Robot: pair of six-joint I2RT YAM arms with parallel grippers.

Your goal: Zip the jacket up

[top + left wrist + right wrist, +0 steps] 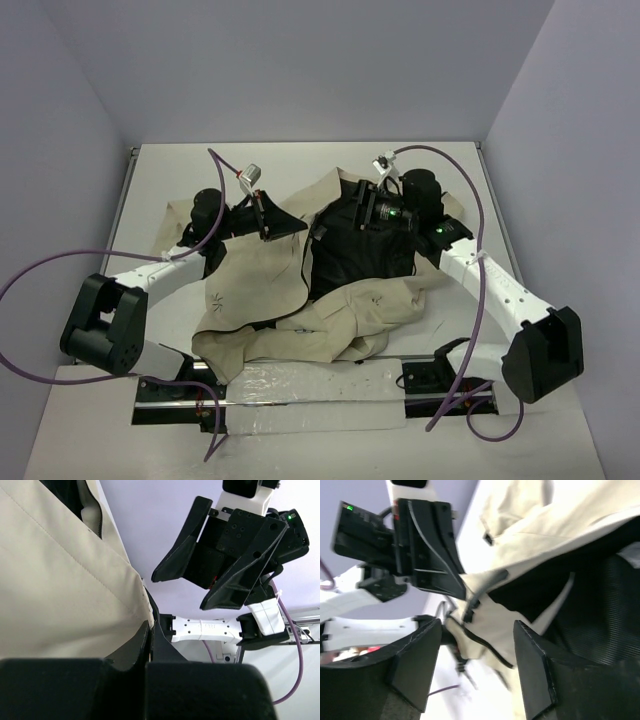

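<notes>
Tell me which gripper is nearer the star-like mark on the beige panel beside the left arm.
Left. The left gripper, shut on the jacket's panel edge, sits just beyond the mark; the right gripper hangs open over the black lining, farther off.

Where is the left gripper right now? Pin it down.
Top view: the left gripper is left of centre, shut on a beige panel edge of the jacket, facing the open right gripper across the black lining.

- jacket (255, 285): cream shell; black mesh-patterned lining at frame centre.
- star-like mark (217, 300): dark, on the left cream panel.
- table (165, 180): white.
- cables (70, 255): purple.
</notes>
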